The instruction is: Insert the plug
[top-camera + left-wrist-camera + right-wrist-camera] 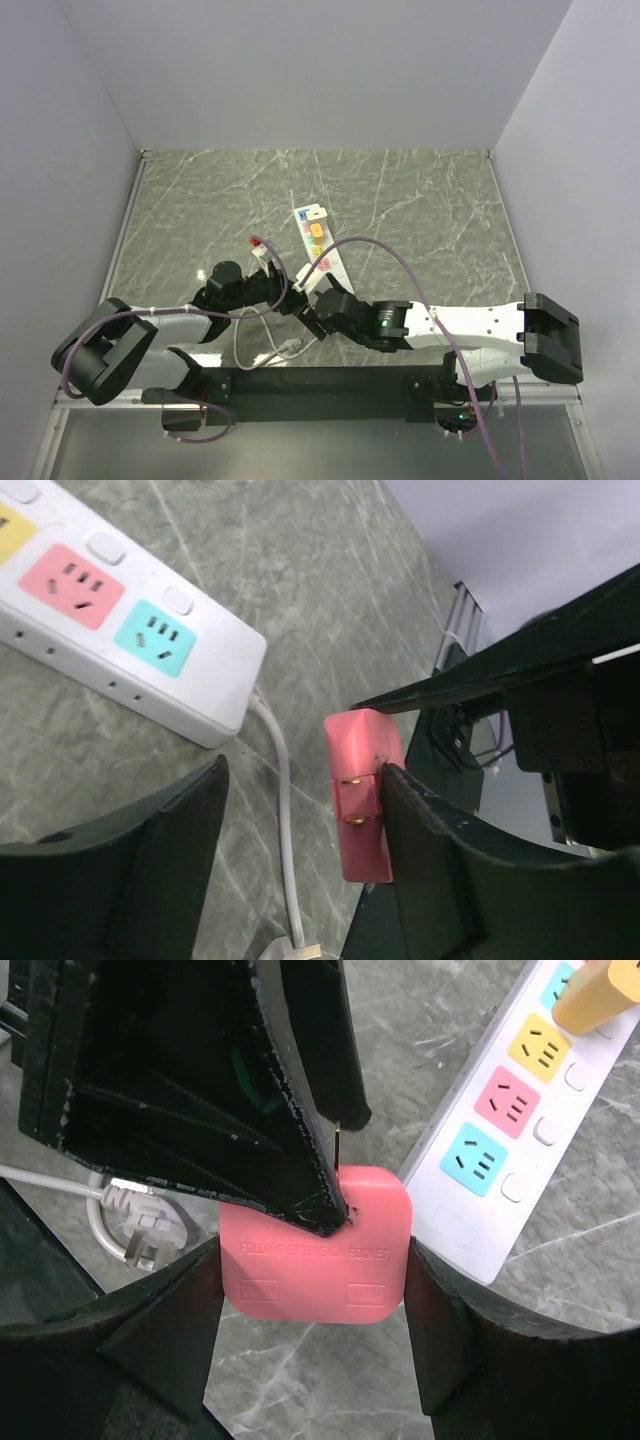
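Note:
The pink square plug (315, 1260) hangs just above the table, and my right gripper (312, 1258) is shut on its two side edges. In the left wrist view the plug (362, 780) shows its brass prongs. My left gripper (300, 780) stands open around it: one finger (420, 840) rests against the pronged face, the other (170, 830) is well apart. The left gripper's finger (250, 1110) also covers the plug's top in the right wrist view. The white power strip (322, 250) lies just beyond both grippers (298, 298), with free pink and teal sockets (150, 638).
A yellow plug (600, 995) sits in the far part of the strip (470, 1210). The strip's white cable (280, 810) runs under the grippers to a loose white plug end (140, 1230). A small red and white connector (258, 243) on my left arm's wrist is left of the strip.

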Available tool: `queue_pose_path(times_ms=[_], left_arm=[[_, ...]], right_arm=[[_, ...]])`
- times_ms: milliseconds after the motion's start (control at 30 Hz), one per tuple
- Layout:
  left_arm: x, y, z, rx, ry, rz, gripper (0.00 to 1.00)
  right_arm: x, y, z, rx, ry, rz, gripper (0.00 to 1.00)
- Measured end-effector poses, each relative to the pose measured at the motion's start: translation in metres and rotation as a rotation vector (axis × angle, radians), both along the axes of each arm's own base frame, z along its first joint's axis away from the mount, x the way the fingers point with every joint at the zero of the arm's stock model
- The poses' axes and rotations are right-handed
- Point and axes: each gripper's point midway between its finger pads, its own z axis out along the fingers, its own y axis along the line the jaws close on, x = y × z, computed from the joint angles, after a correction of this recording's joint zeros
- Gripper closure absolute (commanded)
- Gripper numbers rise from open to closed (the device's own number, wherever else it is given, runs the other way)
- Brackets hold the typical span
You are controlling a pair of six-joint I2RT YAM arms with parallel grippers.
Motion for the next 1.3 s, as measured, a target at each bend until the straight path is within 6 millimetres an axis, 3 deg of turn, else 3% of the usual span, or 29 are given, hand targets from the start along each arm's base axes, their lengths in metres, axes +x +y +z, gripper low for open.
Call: queue_pose_path(times_ms=[133, 400, 433, 567, 633, 733, 900, 1000, 1067, 1167, 1300], left_arm=[[-0.005, -0.006, 0.004, -0.026, 0.006, -0.047, 0.52], [-0.015, -0.014, 0.011, -0.076, 0.023, -0.125, 0.75], [-0.015, -0.015, 0.012, -0.083, 0.025, -0.128, 0.76], [-0.012, -0.016, 0.021, -0.116, 0.02, -0.12, 0.79], [-0.008, -0.015, 0.028, -0.131, 0.009, -0.113, 0.8], [0.002, -0.01, 0.046, -0.154, -0.031, -0.073, 0.8], [0.022, 0.005, 0.1, -0.221, -0.162, 0.036, 0.8], [0.03, 0.018, 0.132, -0.245, -0.276, 0.113, 0.8], [0.033, 0.026, 0.135, -0.229, -0.297, 0.155, 0.8], [0.036, 0.031, 0.13, -0.197, -0.287, 0.186, 0.8], [0.038, 0.033, 0.122, -0.172, -0.261, 0.203, 0.8]], right_arm=[[0.0, -0.001, -0.001, -0.016, -0.013, 0.016, 0.72], [0.001, -0.004, -0.003, -0.032, -0.058, 0.048, 0.67], [0.002, -0.005, -0.002, -0.034, -0.069, 0.052, 0.64], [0.006, -0.007, 0.008, -0.022, -0.13, 0.068, 0.35], [0.011, -0.008, 0.015, -0.009, -0.162, 0.073, 0.31], [0.021, -0.006, 0.031, 0.048, -0.191, 0.079, 0.27], [0.043, -0.004, 0.084, 0.255, -0.231, 0.105, 0.24], [0.056, -0.016, 0.112, 0.369, -0.257, 0.077, 0.23], [0.071, -0.03, 0.137, 0.456, -0.296, 0.028, 0.22], [0.078, -0.038, 0.165, 0.559, -0.333, 0.023, 0.22], [0.071, -0.031, 0.179, 0.643, -0.324, 0.095, 0.22]])
